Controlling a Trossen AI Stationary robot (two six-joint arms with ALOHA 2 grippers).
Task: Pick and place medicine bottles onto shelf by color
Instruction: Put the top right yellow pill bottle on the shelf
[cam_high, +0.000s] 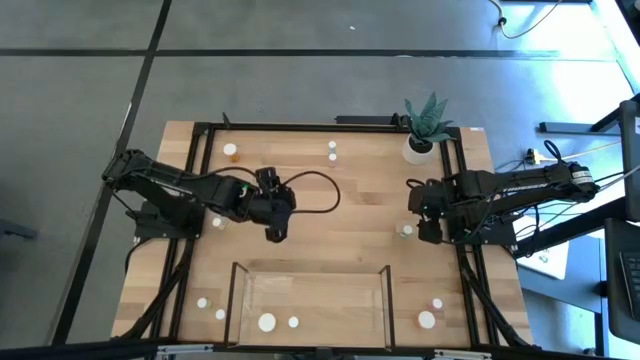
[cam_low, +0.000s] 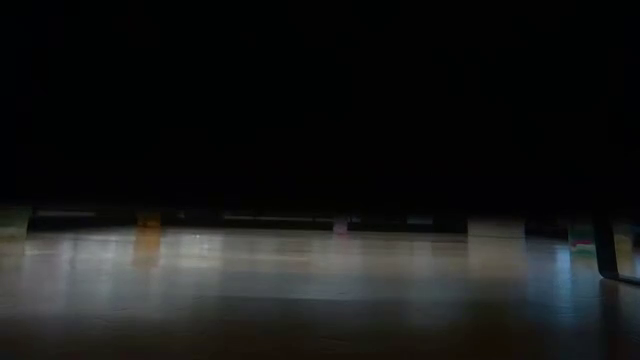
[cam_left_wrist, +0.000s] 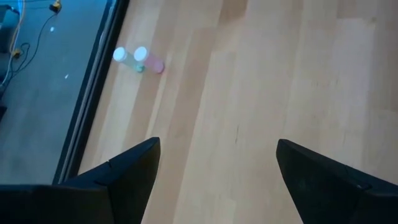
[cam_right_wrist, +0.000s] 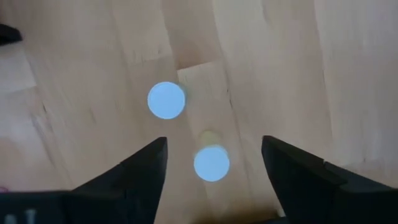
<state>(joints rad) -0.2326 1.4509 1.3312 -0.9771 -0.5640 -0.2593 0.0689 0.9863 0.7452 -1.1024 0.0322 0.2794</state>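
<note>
My right gripper (cam_high: 428, 230) (cam_right_wrist: 214, 144) hangs open near the table's right side, pointing down. One white-capped medicine bottle (cam_right_wrist: 211, 163) stands upright on the table between its fingers, clear of both, and a second (cam_right_wrist: 166, 100) stands just beyond. My left gripper (cam_high: 275, 232) (cam_left_wrist: 217, 146) is open over bare wood left of centre. Its wrist view shows a green-bodied bottle (cam_left_wrist: 124, 57) and a pink-bodied bottle (cam_left_wrist: 149, 61) by a table edge. The shelf (cam_high: 310, 290) lies at the near edge with two bottles (cam_high: 267, 322) on it.
More bottles stand at the far edge (cam_high: 332, 150), far left (cam_high: 231, 150), near left (cam_high: 210, 307) and near right (cam_high: 431, 313). A potted spiky plant (cam_high: 424, 128) stands at the far right corner. A black cable (cam_high: 320, 190) loops from the left wrist.
</note>
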